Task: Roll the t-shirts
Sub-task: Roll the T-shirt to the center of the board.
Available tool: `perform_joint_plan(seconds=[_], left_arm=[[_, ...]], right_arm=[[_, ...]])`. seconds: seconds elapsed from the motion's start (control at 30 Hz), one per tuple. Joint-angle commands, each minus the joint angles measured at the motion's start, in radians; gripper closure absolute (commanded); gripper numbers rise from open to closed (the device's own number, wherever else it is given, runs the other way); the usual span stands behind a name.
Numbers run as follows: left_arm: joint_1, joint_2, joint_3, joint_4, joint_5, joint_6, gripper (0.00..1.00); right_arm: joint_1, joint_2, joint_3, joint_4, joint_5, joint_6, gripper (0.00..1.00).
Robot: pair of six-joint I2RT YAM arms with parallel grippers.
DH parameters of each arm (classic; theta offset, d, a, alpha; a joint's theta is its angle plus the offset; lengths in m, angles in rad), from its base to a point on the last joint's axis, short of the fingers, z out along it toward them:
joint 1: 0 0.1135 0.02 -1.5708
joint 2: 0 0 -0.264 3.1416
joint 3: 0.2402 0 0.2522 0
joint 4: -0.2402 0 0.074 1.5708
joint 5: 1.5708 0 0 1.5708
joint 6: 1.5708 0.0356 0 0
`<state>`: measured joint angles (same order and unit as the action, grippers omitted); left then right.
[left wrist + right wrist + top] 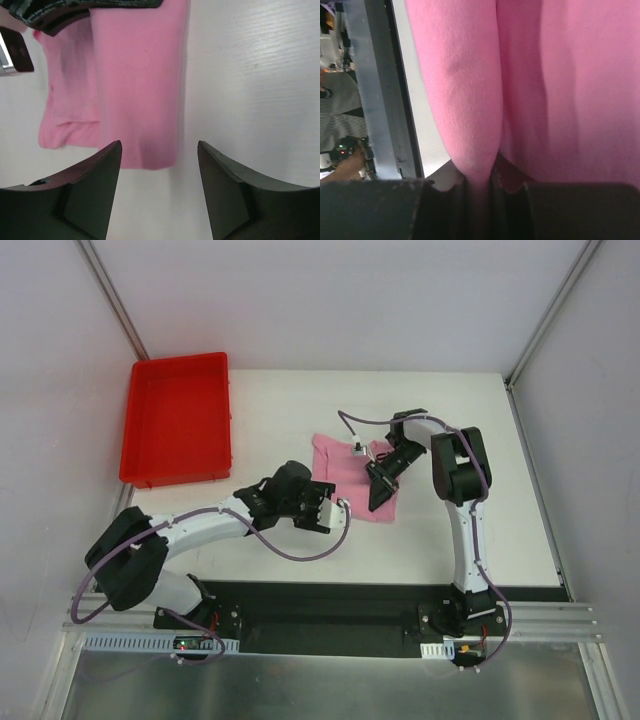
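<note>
A: Left gripper [159, 150], nearest: jaws apart, nothing held. Right gripper [480, 187]?
B: Pinched on a fold of the t-shirt [342, 466]. It lies folded narrow, right of the red tray [134, 425], well apart.
A: Step?
B: Folded, I judge; rolling not begun. Next, the left needs a hold on a free end.
A: Count?
B: One t-shirt, one tray, two grippers.

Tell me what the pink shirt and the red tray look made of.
Pink t-shirt: soft matte knit cloth, probably cotton; fine weave and limp folds show close up. Red tray: probably rigid moulded plastic; smooth, uniform colour, crisp rim.
</note>
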<state>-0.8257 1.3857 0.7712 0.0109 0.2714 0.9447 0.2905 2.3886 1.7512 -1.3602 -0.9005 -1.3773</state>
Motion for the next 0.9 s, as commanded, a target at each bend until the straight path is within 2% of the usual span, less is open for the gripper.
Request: perform_joint_plan(seconds=[0.0, 0.37, 0.67, 0.8, 0.83, 0.87], left_arm=[[-0.012, 0.07, 0.005, 0.196, 0.049, 0.109, 0.38], [-0.012, 0.21, 0.017, 0.219, 0.065, 0.192, 0.41], [-0.009, 0.369, 0.054, 0.184, -0.066, 0.348, 0.41], [-0.001, 0.423, 0.063, 0.138, -0.077, 0.404, 0.56], [0.003, 0.432, 0.082, 0.109, -0.064, 0.405, 0.7], [0.007, 0.435, 0.092, 0.078, -0.048, 0.396, 0.76]], right_arm=[[-0.014, 0.043, 0.005, -0.297, 0.025, 0.009, 0.94], [-0.025, 0.08, 0.042, -0.298, 0.02, 0.064, 0.94], [-0.025, 0.093, 0.056, -0.298, 0.022, 0.087, 0.92], [-0.027, 0.096, 0.06, -0.298, 0.023, 0.093, 0.89], [-0.027, 0.096, 0.064, -0.298, 0.023, 0.095, 0.87], [-0.025, 0.096, 0.062, -0.298, 0.025, 0.096, 0.81]])
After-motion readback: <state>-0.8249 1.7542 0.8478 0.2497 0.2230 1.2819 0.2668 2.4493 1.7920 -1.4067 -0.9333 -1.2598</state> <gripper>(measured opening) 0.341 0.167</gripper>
